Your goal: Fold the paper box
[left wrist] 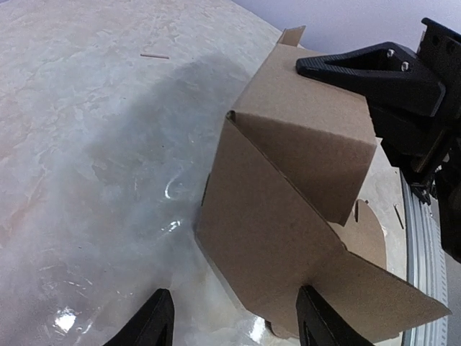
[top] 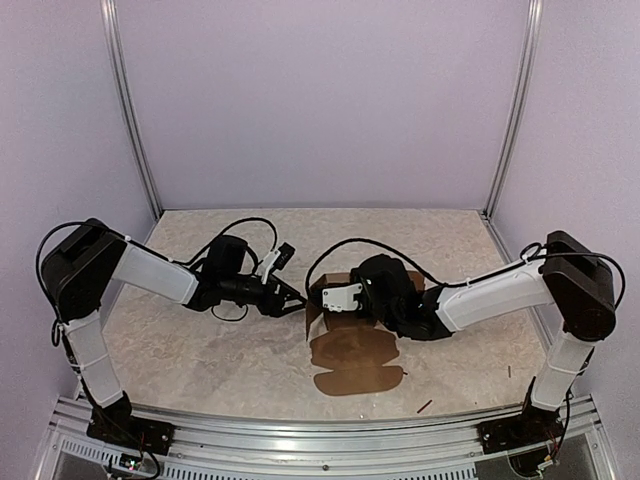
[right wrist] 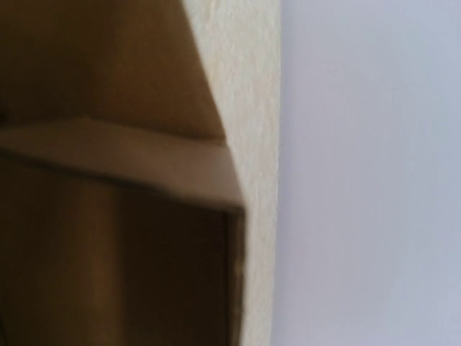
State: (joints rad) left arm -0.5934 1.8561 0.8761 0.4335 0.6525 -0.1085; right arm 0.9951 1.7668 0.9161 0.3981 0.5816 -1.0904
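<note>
Brown card may buckle: the paper box (left wrist: 310, 137), half-formed on the table (left wrist: 86, 144) between my claws, has a loose flap (left wrist: 389, 299) just past my left claw (left wrist: 234, 306), and a skewed push would crease it wrongly or shove the box away. That claw stands part open, empty, flap beside one finger. Beyond, my right claw (left wrist: 310, 70) is closed, a finger on the box's top; pinching card, I cannot tell.

A pale speckled table (top: 200, 360) sits between lilac walls (top: 320, 100). Two shiny posts (top: 130, 110) stand in the back corners. A tiny dark stick (top: 424, 407) lies near the front rail (top: 300, 425).
</note>
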